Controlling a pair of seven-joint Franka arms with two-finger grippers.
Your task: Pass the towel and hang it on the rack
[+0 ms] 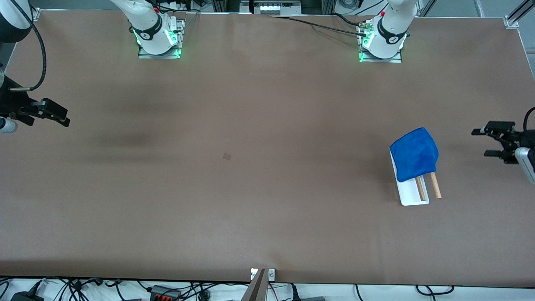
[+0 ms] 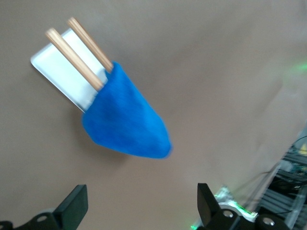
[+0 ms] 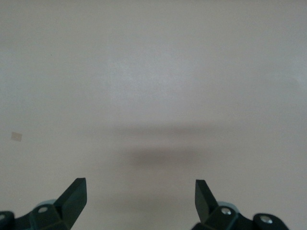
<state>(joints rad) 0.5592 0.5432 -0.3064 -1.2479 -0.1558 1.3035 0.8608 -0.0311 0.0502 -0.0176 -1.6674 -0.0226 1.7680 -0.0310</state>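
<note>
A blue towel [image 1: 414, 154] hangs draped over the two wooden rods of the rack [image 1: 411, 196], which has a white base and stands toward the left arm's end of the table. The rod ends [image 1: 434, 186] stick out from under the cloth. In the left wrist view the towel [image 2: 125, 118] covers the rods [image 2: 76, 55] above the white base [image 2: 60, 72]. My left gripper [image 1: 480, 142] is open and empty, up in the air beside the rack, apart from it. My right gripper [image 1: 62, 117] is open and empty over the right arm's end of the table.
The brown table top [image 1: 250, 188] bears a small tan square mark [image 1: 227, 156] near its middle, also in the right wrist view [image 3: 17, 136]. The arm bases [image 1: 159, 37] stand along the edge farthest from the front camera. Cables lie along the nearest edge.
</note>
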